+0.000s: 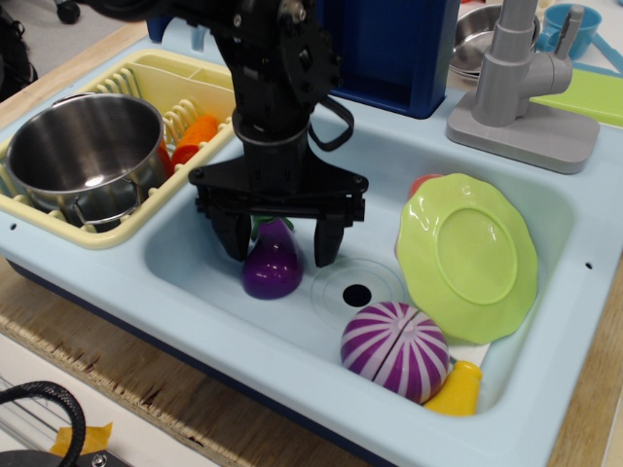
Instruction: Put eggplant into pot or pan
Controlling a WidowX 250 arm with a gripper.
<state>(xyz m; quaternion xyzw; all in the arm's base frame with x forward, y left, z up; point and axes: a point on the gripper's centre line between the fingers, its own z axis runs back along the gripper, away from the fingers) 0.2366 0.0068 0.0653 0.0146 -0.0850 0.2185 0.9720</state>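
Observation.image: 1 eggplant (272,265) between fingers of 1 spread tool (279,248), 1 pot (88,156) apart.

The arm is matte black all over, a chunky cylindrical wrist with ribbed, bolted-looking housings stacked above a flat crossbar. A black cable loops out from the right side of the wrist and back in. The pincer (280,248) is black too, two thick tapering fingers (329,238) with blunt tips hanging from the crossbar's ends. No markings are legible.
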